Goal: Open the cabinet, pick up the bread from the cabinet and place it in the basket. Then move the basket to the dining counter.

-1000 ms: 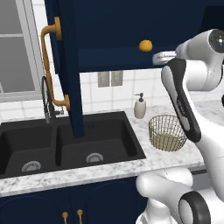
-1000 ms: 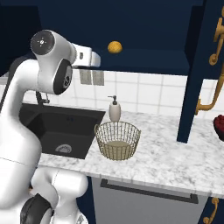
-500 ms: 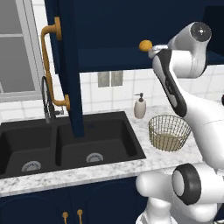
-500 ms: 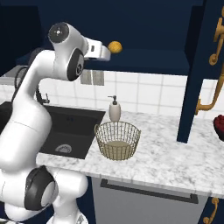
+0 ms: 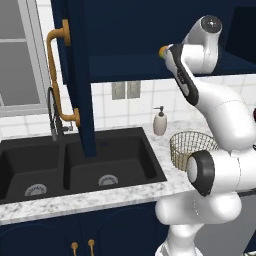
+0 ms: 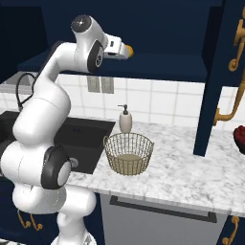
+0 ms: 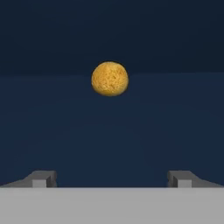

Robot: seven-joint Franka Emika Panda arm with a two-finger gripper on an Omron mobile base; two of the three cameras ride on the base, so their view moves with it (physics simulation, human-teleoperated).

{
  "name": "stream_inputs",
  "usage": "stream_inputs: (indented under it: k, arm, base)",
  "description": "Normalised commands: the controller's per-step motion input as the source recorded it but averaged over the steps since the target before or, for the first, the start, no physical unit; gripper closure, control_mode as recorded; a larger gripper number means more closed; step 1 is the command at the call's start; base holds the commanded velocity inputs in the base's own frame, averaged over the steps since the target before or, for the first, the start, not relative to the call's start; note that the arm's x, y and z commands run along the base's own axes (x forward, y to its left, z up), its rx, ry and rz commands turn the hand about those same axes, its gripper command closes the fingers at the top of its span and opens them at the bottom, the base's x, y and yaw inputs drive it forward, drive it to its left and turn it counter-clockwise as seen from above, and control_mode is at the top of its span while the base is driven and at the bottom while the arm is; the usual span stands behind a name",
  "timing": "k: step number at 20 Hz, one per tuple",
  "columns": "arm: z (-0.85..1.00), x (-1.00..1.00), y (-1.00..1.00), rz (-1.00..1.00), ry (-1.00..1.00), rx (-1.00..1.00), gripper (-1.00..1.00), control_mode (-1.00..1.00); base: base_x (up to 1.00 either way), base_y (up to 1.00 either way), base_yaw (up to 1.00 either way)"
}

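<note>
The cabinet [image 5: 150, 35] stood open, its navy door [image 5: 75, 75] swung out at the left of the left base view with a long curved brass handle [image 5: 60, 80] on it. The bread [image 7: 110, 78], a small rounded golden lump, lay on the dark cabinet shelf [image 7: 109, 131], a little above the centre of the hand view. In the right base view the bread [image 6: 127, 50] showed at the upper middle of the frame, just past the end of the arm; in the left base view only a sliver of it [image 5: 163, 51] peeked out beside the white wrist.

The gripper [image 7: 112, 178] pointed straight at the bread, its jaws spread wide and holding nothing. The two grey fingertips [image 7: 41, 178] rose at the bottom corners of the hand view, well short of the bread, with bare shelf between.

The basket [image 6: 128, 153] sat below on the marble surface [image 6: 191, 167], centre of the right base view, just in front of the white soap bottle [image 6: 125, 119]. In the left base view the basket [image 5: 187, 145] was at the right, partly hidden by the arm. The black double sink [image 5: 75, 167] filled the lower left of that frame, with the dark faucet [image 5: 54, 112] behind it.
</note>
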Motion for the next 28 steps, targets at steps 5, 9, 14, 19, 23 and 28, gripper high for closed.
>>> stream_inputs:
  k: [5,9,14,19,23,28]
  arm:
    - [0.00,0.78,-0.09,0.00,0.05,0.00,-1.00,-1.00]
    - [0.00,0.79,-0.19,0.00,0.09,0.00,-1.00,-1.00]
    - [0.00,0.70,-0.12,0.00,0.05,0.00,-1.00,-1.00]
    - [0.00,0.43,-0.01,0.00,0.04,0.00,-1.00,-1.00]
    - [0.00,0.23,0.00,0.00,0.01,0.00,-1.00,-1.00]
    - [-0.06,0.37,0.00,0.00,0.02,0.00,-1.00,-1.00]
  base:
    - [0.00,0.00,0.00]
    - [0.00,0.00,0.00]
    - [0.00,0.00,0.00]
    - [0.00,0.00,0.00]
    - [0.00,0.00,0.00]
    - [0.00,0.00,0.00]
